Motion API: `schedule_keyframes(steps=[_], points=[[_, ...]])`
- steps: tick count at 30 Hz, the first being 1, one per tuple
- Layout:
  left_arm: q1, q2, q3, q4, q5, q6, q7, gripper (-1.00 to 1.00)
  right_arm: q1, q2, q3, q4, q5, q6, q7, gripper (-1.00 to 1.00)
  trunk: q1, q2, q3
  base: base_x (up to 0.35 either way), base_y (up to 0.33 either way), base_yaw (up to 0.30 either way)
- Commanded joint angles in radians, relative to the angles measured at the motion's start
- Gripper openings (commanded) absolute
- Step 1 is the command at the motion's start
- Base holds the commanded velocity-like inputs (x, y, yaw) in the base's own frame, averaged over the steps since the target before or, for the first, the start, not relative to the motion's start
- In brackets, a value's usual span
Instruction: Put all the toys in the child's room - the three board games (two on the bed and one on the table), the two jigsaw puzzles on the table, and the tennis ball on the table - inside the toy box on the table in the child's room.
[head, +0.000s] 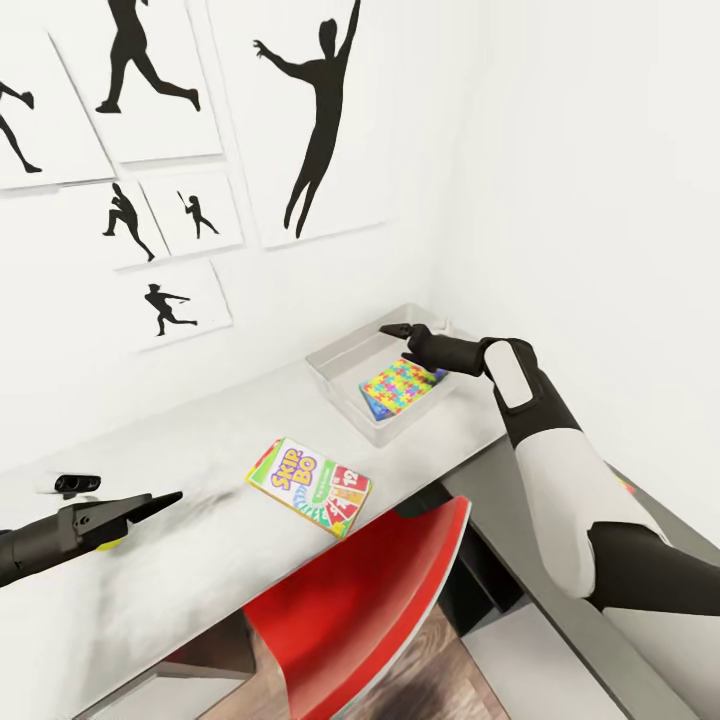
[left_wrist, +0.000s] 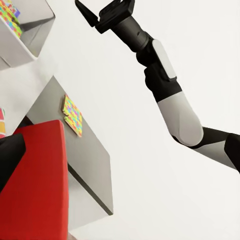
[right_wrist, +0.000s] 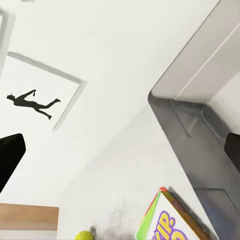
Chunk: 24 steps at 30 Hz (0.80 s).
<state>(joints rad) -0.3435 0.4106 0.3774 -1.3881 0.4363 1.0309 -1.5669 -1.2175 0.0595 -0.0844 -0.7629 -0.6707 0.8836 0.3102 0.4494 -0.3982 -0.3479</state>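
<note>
Right gripper (head: 396, 329) hovers over the far rim of the toy box (head: 340, 364) at the desk's corner, fingers spread apart with nothing between them; inside the box a jigsaw puzzle (head: 400, 385) lies on top of a blue item that is mostly hidden. Skip-Bo box (head: 309, 486) lies flat on the table (head: 200, 560) near its front edge, above the red chair (head: 350, 610), only slightly apart from the toy box. Left gripper (head: 150, 503) is low over the table's left part, finger state cannot be made out, with the tennis ball (right_wrist: 84, 235) just beside it; a second jigsaw puzzle (left_wrist: 73, 116) lies on the lower grey wing.
</note>
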Motion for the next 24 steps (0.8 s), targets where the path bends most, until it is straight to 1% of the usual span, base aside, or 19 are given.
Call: schedule_keyframes(steps=[1,18,24], points=[[0.000,0.000,0.000,0.000,-0.001,0.011,-0.004,1.00,-0.001,0.002,-0.006,0.000,0.008,0.006,0.006,1.00,0.001,-0.002,-0.002,-0.003,0.000,0.011],[0.000,0.000,0.000,0.000,-0.001,0.011,-0.004,1.00,-0.001,0.009,-0.002,-0.001,0.016,0.004,0.003,1.00,0.001,-0.002,-0.002,-0.001,0.000,0.002],[0.000,0.000,0.000,0.000,-0.001,0.011,-0.004,1.00,-0.002,0.011,0.000,-0.001,0.018,0.003,-0.001,1.00,0.001,-0.002,0.001,-0.106,0.009,0.050]])
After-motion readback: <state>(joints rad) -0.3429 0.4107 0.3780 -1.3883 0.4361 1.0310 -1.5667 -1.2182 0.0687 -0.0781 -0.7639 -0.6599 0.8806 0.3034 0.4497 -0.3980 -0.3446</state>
